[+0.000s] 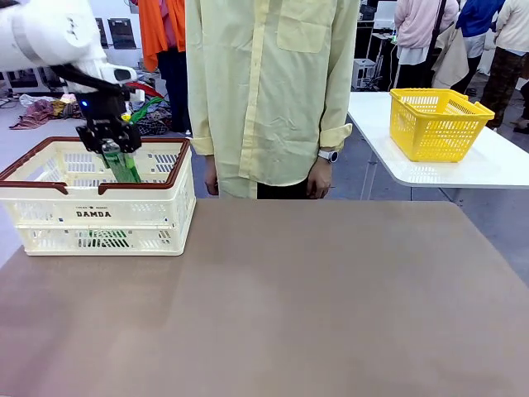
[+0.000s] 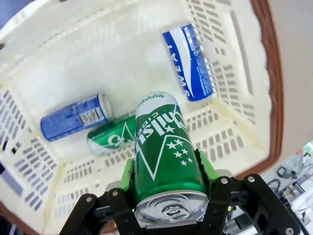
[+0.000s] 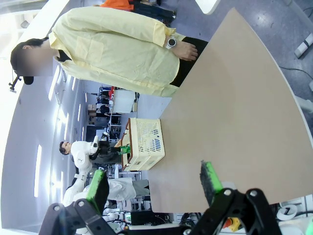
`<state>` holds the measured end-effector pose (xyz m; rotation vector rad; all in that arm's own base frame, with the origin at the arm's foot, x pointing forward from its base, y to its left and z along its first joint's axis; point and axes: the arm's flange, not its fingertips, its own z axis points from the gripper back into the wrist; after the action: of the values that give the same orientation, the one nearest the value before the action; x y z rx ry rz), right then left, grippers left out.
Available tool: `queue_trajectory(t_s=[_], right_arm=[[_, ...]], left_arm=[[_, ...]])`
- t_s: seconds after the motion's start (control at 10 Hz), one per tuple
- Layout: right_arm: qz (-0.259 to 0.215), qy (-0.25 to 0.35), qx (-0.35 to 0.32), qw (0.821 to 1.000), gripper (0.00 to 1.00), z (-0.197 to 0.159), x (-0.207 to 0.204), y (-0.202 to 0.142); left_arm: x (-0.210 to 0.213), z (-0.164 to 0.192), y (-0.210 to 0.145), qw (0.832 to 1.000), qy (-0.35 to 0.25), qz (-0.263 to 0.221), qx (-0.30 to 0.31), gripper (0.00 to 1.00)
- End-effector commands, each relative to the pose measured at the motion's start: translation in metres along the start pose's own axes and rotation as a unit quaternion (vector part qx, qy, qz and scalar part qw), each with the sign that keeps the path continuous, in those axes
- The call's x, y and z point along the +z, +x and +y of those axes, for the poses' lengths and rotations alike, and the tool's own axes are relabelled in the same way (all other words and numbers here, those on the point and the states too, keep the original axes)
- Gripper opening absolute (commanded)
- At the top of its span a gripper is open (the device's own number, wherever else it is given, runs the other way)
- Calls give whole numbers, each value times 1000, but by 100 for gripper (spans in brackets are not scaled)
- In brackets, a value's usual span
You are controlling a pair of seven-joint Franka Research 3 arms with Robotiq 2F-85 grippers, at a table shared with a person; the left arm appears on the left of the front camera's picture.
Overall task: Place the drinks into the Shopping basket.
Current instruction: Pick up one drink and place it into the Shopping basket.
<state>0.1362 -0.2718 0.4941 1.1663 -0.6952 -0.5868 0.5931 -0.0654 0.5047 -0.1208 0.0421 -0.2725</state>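
Green can [image 2: 164, 154] is clamped between the pads of the left claw [image 2: 166, 183], silver top toward the wrist camera, and is held over the open Shopping basket [image 1: 169, 217]. Seen from the front, the left claw [image 1: 110, 141] is poised at the basket's rim with the green can [image 1: 122, 165] dipping inside, tilted. On the basket floor three more drinks are seen lying on their sides: a blue can with white lettering [image 2: 188, 63] near one slotted wall, a second blue can [image 2: 76, 117], and a second green can [image 2: 110, 137] just beside it. The basket is set at the left end of the brown desk [image 1: 314, 306]. The right claw [image 3: 154, 183] is spread wide, nothing held, over bare desk. A person in a pale yellow shirt [image 1: 269, 83] is stood at the far side, hands down
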Motion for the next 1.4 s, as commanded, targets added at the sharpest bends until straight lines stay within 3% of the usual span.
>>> queue_trajectory(t_s=[0.0, 0.4, 1.0, 1.1, 1.2, 1.3], right_arm=[[-7, 12, 12, 1000, 100, 1, 3, 0], [-7, 12, 12, 1000, 100, 1, 3, 0], [-7, 12, 12, 1000, 100, 1, 3, 0], [-7, 12, 12, 1000, 100, 1, 3, 0], [-7, 12, 12, 1000, 100, 1, 3, 0], [-7, 12, 12, 1000, 100, 1, 3, 0]], left_arm=[[-12, -7, 7, 1000, 5, -6, 14, 0], [-64, -14, 35, 999, 33, 17, 19, 0], [-73, -11, 46, 998, 43, 10, 50, 0], [-75, -11, 49, 998, 44, 19, 52, 20], [-75, -11, 49, 997, 44, 23, 52, 77], [-72, -11, 47, 998, 43, 12, 50, 100]])
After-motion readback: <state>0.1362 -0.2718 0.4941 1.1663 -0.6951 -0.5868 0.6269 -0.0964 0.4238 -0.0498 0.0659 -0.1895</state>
